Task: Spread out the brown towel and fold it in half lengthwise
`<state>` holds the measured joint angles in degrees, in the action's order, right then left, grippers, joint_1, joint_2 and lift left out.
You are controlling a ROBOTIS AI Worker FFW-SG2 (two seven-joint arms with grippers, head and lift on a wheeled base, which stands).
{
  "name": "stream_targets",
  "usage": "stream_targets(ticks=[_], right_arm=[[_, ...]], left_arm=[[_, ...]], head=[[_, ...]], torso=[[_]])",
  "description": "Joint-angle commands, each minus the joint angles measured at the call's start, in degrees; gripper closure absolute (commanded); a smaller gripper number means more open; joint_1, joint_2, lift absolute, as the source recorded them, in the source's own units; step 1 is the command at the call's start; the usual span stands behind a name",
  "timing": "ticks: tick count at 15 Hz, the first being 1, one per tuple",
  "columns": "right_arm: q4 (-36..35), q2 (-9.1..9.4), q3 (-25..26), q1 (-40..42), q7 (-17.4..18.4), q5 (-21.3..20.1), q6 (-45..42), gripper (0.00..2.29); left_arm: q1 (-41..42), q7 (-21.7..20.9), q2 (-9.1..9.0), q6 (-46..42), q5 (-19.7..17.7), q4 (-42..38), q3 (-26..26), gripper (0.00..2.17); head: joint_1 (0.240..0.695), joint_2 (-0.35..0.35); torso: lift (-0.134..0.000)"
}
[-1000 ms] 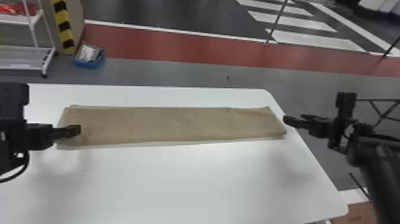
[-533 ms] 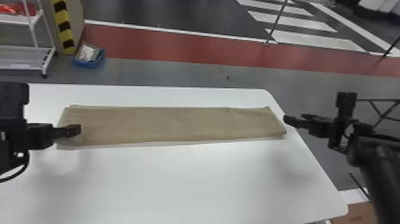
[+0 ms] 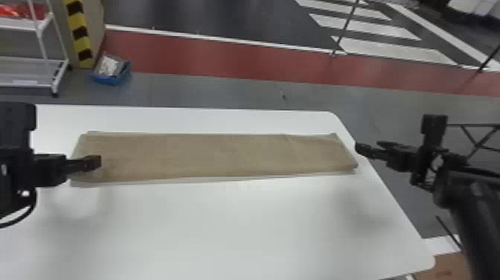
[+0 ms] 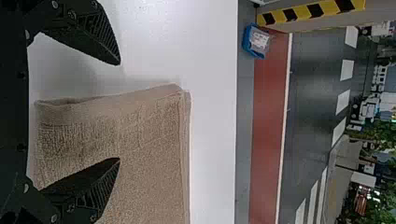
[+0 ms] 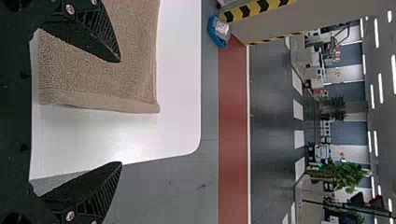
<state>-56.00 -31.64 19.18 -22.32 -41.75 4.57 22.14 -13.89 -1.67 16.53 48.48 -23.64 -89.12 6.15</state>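
Observation:
The brown towel [image 3: 215, 154] lies flat on the white table as a long narrow strip running left to right, its layers slightly offset along the edges. Over its left end is my left gripper [image 3: 97, 163]. In the left wrist view that gripper [image 4: 119, 111] is open, one finger over the towel [image 4: 149, 154] and the other over bare table. My right gripper [image 3: 359, 147] is at the table's right edge, just off the towel's right end. The right wrist view has this gripper [image 5: 121, 112] open too, the towel's end [image 5: 102, 84] between and beneath its spread fingers.
The white table [image 3: 230, 223] has a rounded far right corner. Beyond it on the floor are a blue bin [image 3: 111, 79], a white shelf rack [image 3: 28, 67] and a striped post [image 3: 79, 33]. A cardboard box [image 3: 444, 267] sits at the lower right.

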Motion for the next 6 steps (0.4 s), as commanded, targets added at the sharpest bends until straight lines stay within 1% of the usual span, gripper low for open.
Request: stream_targets(ticks=[1, 6], right_arm=[[0.37, -0.09, -0.02, -0.09, 0.0, 0.0, -0.38, 0.11], [2.04, -0.26, -0.19, -1.24, 0.0, -0.18, -1.96, 0.11]], left_arm=[[0.0, 0.0, -0.01, 0.0, 0.0, 0.0, 0.0, 0.17], [-0.18, 0.0, 0.08, 0.0, 0.0, -0.09, 0.09, 0.17]], head=[[0.695, -0.285], [0.695, -0.288]], torso=[[-0.128], [-0.128]])
